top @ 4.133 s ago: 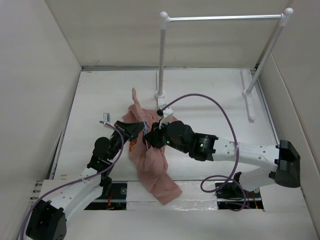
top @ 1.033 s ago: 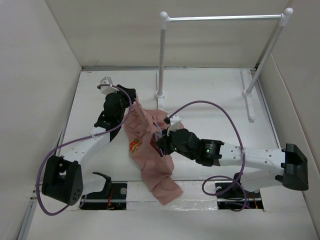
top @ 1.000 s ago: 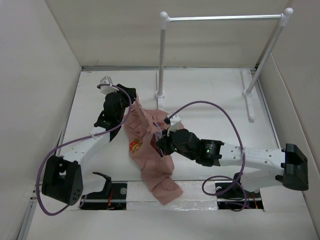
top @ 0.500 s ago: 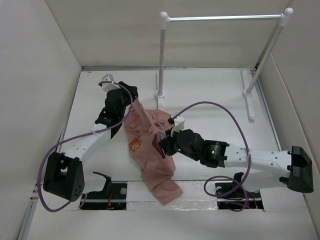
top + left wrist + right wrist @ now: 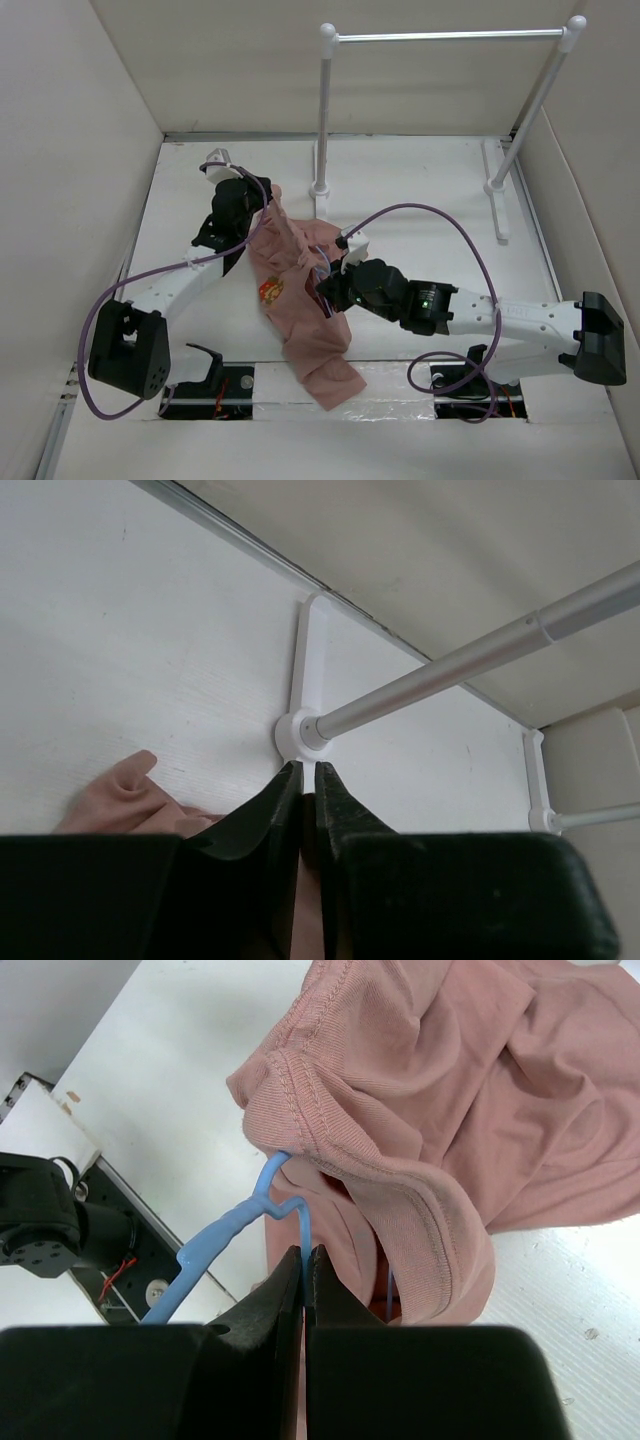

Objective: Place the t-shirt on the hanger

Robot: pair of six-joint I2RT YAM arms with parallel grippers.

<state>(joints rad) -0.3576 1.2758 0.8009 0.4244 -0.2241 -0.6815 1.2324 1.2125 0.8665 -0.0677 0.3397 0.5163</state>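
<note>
The left arm (image 5: 172,284) reaches from the near left corner of the tabletop (image 5: 420,180) toward the far edge. Its jaws are pressed almost together, with a sliver of pink cloth between them. They grip the shirt (image 5: 298,310) at its far end, to the left of the foot of the rack's (image 5: 324,110) left post. In the left wrist view a loose fold of the shirt lies on the tabletop just left of the jaws.

The shirt lies crumpled left of the tabletop's middle and runs from that held end toward the near edge. Its small print faces up, and its lower end lies across the near edge.

The hanger (image 5: 268,1198) is at the shirt's middle. Its blue wire runs under a ribbed hem, and a further stretch of blue shows inside that opening. Its thicker blue part sticks out toward the near edge.

The right arm (image 5: 500,315) comes in from the near right corner. Its jaws are closed tight on the thin wire just outside the hem. A purple cable (image 5: 430,215) arcs above this arm.
</note>
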